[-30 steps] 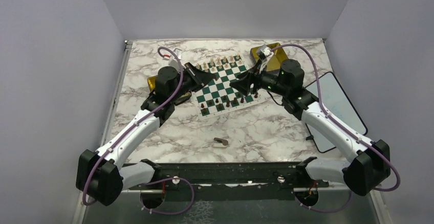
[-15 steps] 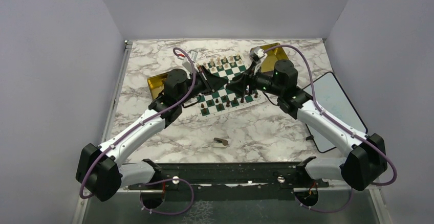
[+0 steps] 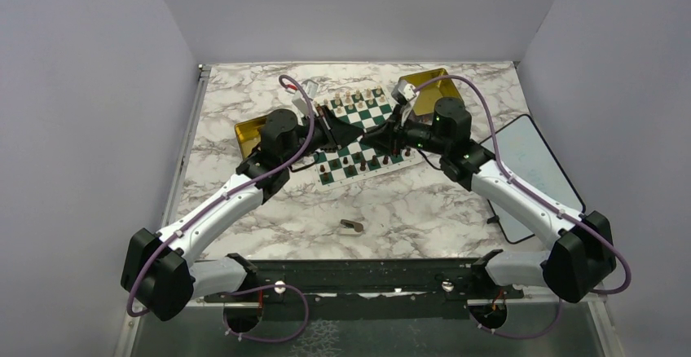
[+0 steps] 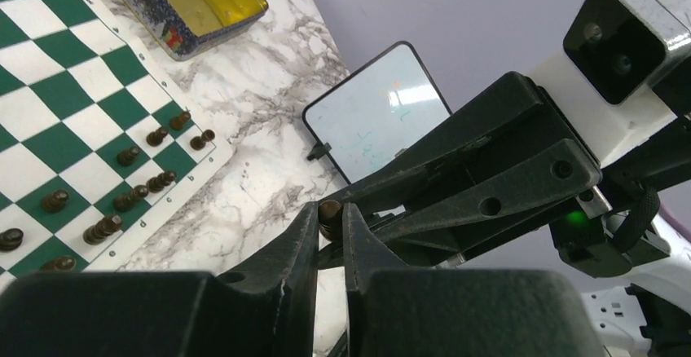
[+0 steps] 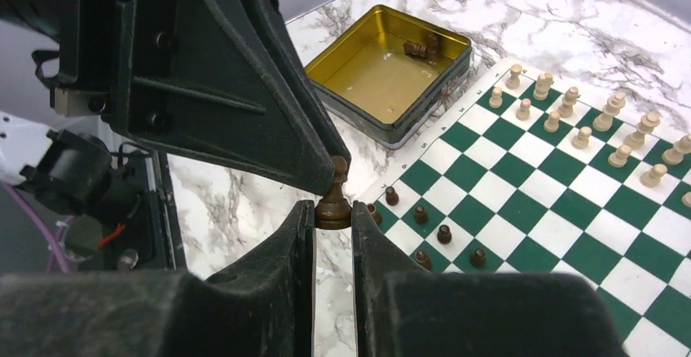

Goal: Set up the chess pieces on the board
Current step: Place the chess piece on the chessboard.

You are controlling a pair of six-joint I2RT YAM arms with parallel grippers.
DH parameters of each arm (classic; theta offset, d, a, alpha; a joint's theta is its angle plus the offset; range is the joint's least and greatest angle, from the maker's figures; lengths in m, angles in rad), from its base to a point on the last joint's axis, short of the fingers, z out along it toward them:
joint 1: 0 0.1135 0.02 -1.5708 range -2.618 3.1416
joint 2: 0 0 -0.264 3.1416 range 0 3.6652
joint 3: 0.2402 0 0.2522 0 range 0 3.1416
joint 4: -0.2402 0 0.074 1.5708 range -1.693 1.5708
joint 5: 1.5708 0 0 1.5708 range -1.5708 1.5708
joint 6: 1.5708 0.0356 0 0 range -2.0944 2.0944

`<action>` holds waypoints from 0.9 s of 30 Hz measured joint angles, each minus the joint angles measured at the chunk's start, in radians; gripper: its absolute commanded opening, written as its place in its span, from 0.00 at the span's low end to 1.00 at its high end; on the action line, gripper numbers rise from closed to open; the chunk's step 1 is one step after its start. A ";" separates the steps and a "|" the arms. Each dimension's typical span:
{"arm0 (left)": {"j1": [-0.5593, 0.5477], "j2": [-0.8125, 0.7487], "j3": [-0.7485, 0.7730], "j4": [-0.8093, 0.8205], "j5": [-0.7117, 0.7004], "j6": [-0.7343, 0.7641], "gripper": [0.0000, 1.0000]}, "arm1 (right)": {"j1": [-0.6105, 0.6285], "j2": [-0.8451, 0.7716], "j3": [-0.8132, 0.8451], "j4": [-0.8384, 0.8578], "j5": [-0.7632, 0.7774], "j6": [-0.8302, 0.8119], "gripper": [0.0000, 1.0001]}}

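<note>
While aloft, piece (image 5: 332, 202) between right fingers (image 5: 292, 279)

The left end effector (image 4: 330, 220) and right end effector (image 5: 332, 218) are matt black plastic with a fine grainy texture. The dark piece (image 5: 334, 187) at their tips looks like turned wood, stained deep brown with a soft sheen, as do the other dark pieces (image 5: 444, 233). The pale pieces (image 5: 580, 137) look like bare, light wood. The board (image 5: 530, 210) is a thin, flat, matt sheet printed green and white. The tin (image 5: 383, 72) is gold metal, glossy and reflective inside. The surface (image 3: 407, 202) is smooth, marble-patterned and faintly shiny. The arms (image 3: 212, 210) wear smooth white plastic shells.
</note>
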 measured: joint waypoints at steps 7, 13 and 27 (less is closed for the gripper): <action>-0.003 -0.005 0.013 -0.084 0.087 0.065 0.50 | 0.000 -0.041 -0.045 -0.004 -0.044 -0.154 0.03; -0.003 -0.018 0.105 -0.241 0.151 0.138 0.54 | 0.000 -0.069 -0.069 -0.004 -0.097 -0.254 0.03; -0.003 0.030 0.275 -0.509 0.287 0.194 0.44 | 0.000 -0.121 -0.124 0.002 -0.160 -0.343 0.04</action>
